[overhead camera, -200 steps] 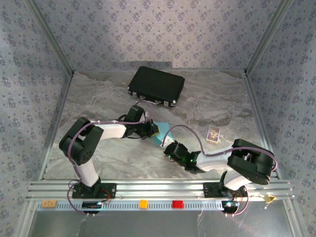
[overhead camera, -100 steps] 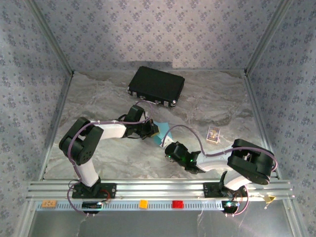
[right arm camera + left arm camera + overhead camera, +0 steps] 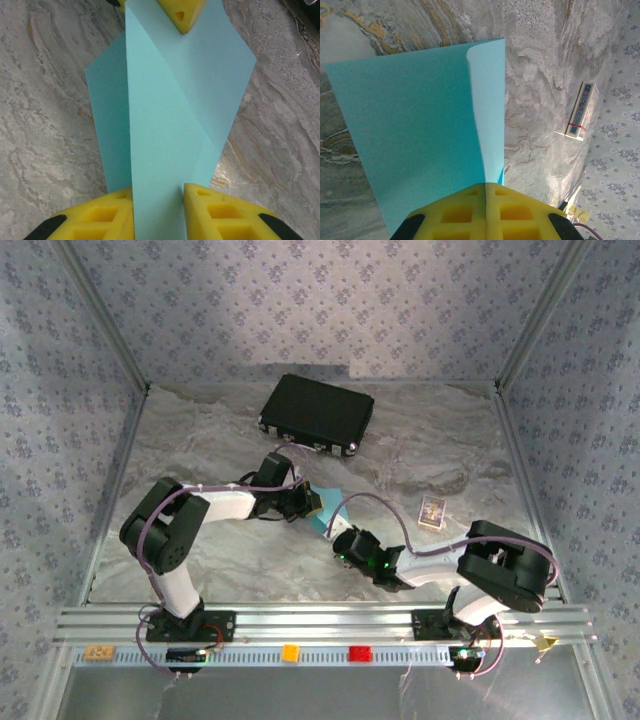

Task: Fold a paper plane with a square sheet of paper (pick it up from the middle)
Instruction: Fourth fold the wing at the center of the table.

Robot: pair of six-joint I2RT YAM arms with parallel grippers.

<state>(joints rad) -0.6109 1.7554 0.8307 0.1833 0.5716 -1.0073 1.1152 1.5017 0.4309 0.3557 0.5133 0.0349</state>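
We see the left gripper (image 3: 486,200) clamped tight on the light blue sheet of paper (image 3: 420,125), which lies just in front of the black case (image 3: 317,413). The right gripper (image 3: 157,202) straddles its folded strip with pads partly apart; we cannot tell whether it pinches.

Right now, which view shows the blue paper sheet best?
Right wrist: the blue paper sheet shows most of its area and its diagonal creases. Left wrist shows one flat half plus a raised flap. Top external catches a small sliver.
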